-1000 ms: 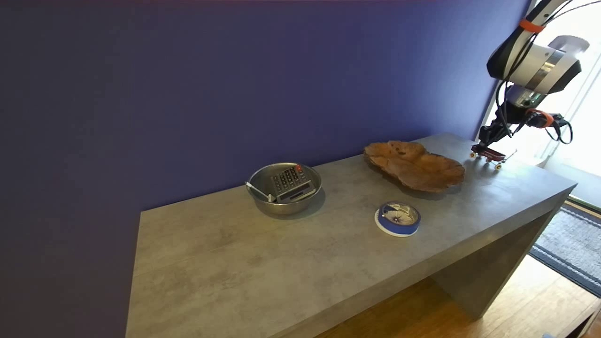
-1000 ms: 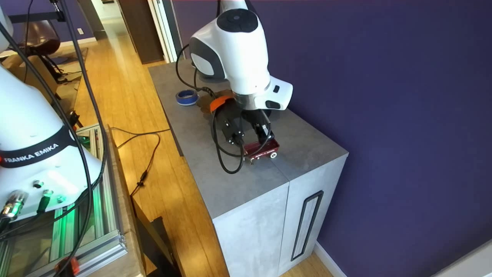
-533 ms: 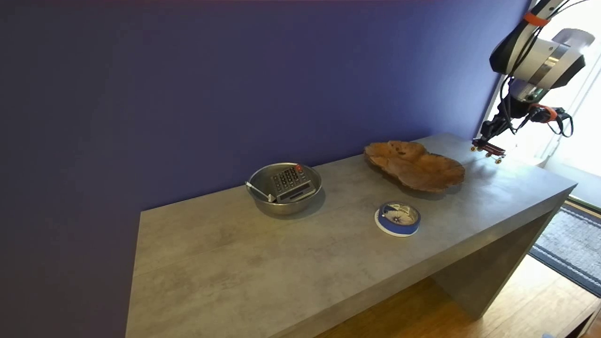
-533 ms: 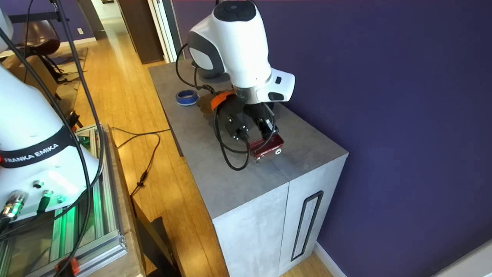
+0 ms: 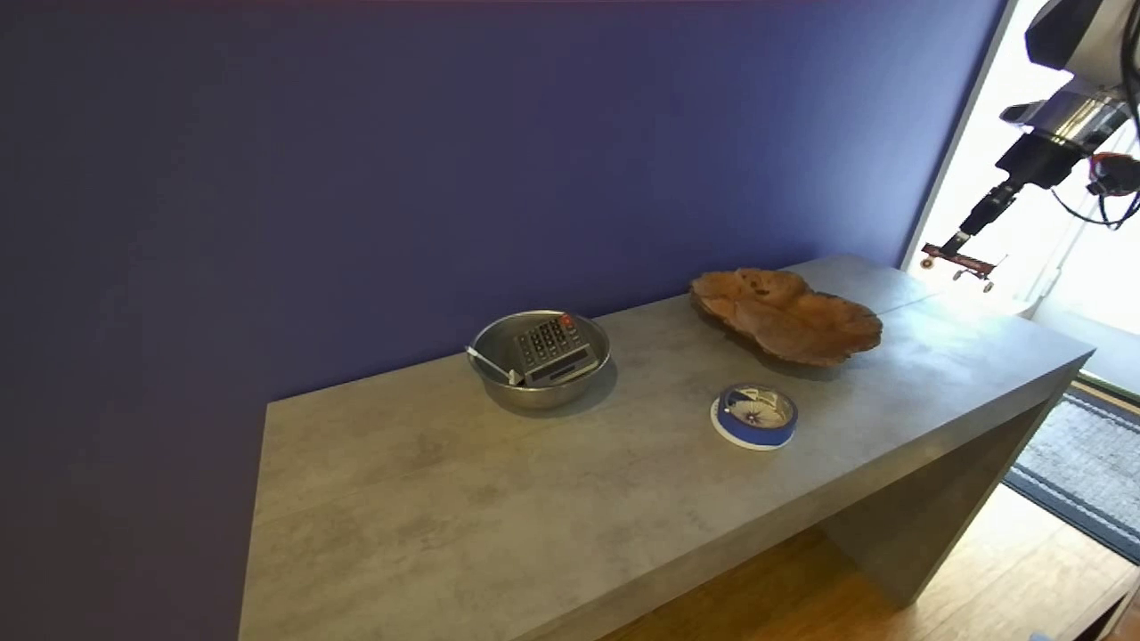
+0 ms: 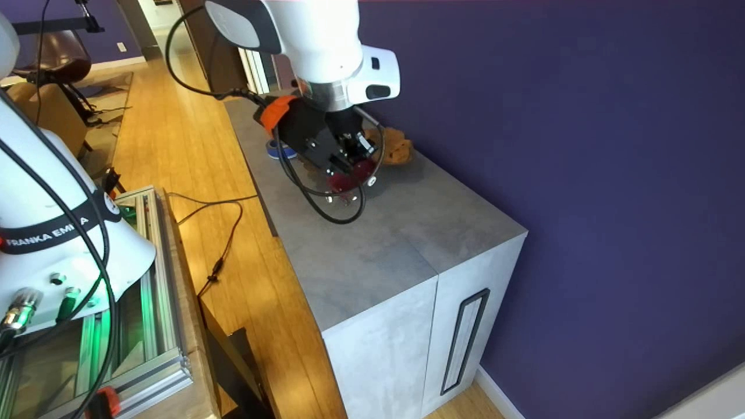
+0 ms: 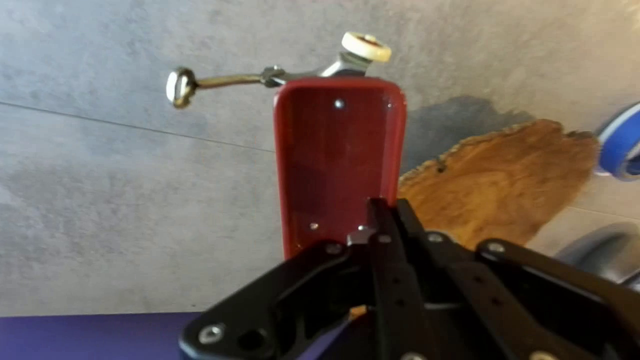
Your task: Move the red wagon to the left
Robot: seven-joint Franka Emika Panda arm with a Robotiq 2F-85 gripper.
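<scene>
The red wagon (image 7: 340, 155) hung over the worktop (image 7: 150, 240), left of the wooden tray (image 7: 490, 185) in the wrist view, fingers (image 7: 382, 225) clamped on its side. Lift sorted, set-down wasn't; leftward progress was hard to judge.

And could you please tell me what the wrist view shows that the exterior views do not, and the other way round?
Only the wrist view shows the rivets inside the red wagon, and only there is the looped tip of its handle clear.

Only the outside cameras show the wooden floor, seen in both exterior views, plus a chair and the calculator's keys, each seen in an exterior view.

All share the red wagon, the end effector holding it, the wooden tray, the blue dish, the tabletop and the purple wall.
</scene>
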